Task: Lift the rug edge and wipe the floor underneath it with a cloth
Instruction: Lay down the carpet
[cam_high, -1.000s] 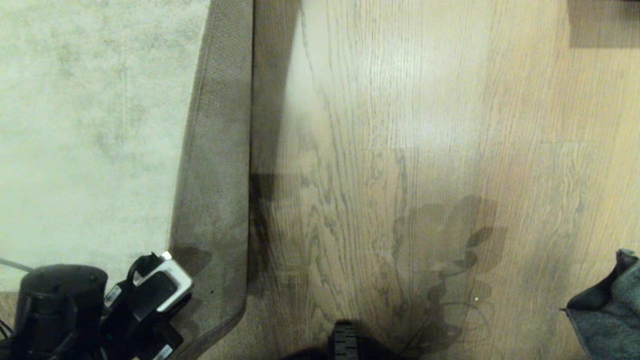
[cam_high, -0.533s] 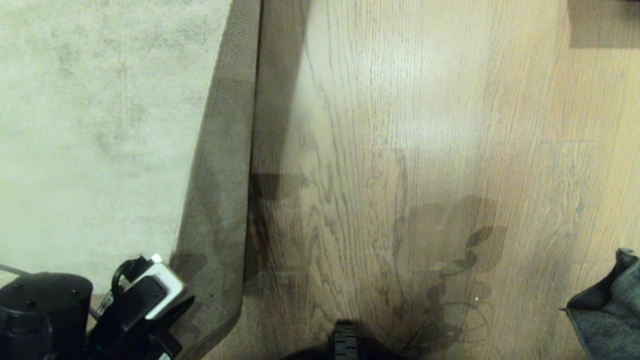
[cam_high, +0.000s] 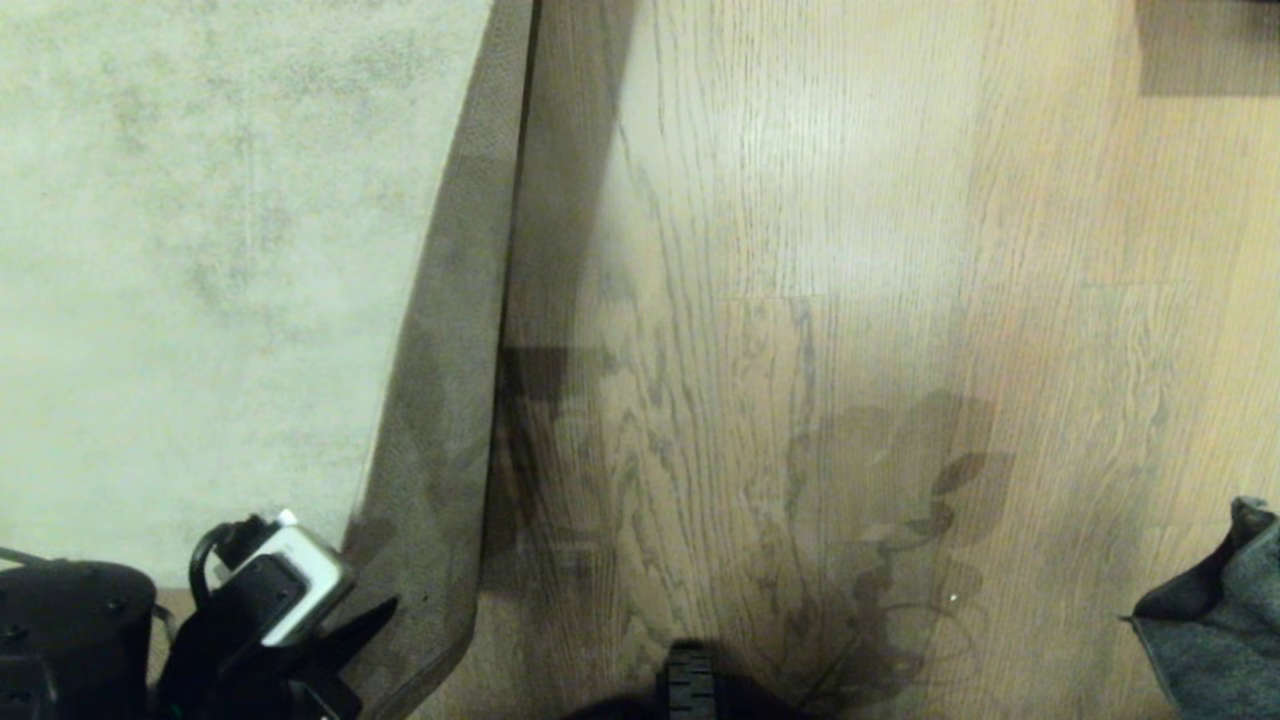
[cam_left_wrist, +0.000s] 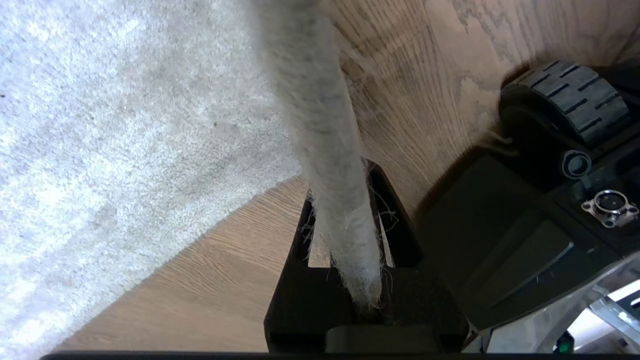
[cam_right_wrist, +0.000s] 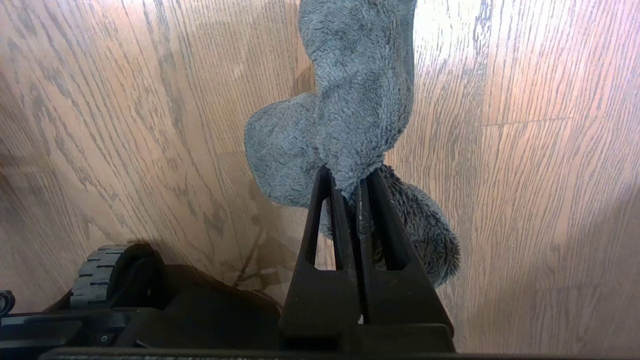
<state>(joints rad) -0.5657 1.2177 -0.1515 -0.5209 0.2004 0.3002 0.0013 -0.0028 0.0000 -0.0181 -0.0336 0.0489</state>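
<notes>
- Our left gripper (cam_left_wrist: 345, 245) sits at the near left of the scene, its jaws clamped on the rug edge (cam_left_wrist: 320, 125); frayed threads of the border stick out between the fingers.
- In the head view the rug edge (cam_high: 450, 400) is lifted and folded over, so a strip of its woven beige backing faces up, running from near to far between the pale mottled rug (cam_high: 200, 250) on the left and the floor (cam_high: 800, 250) on the right.
- The wood-grain floor beside the raised edge lies in the fold's shadow, darkest along the line where the backing meets the planks.
- Our right gripper (cam_right_wrist: 350, 185) has its jaws closed tight on the cloth (cam_right_wrist: 350, 100), which hangs bunched from the fingertips above the floor (cam_right_wrist: 125, 125).
- From the head camera, only part of the cloth (cam_high: 1215, 620) shows, at the near right edge, well apart from the rug.
- A ribbed wheel (cam_left_wrist: 575, 97) of our base stands on the planks near the left gripper.
</notes>
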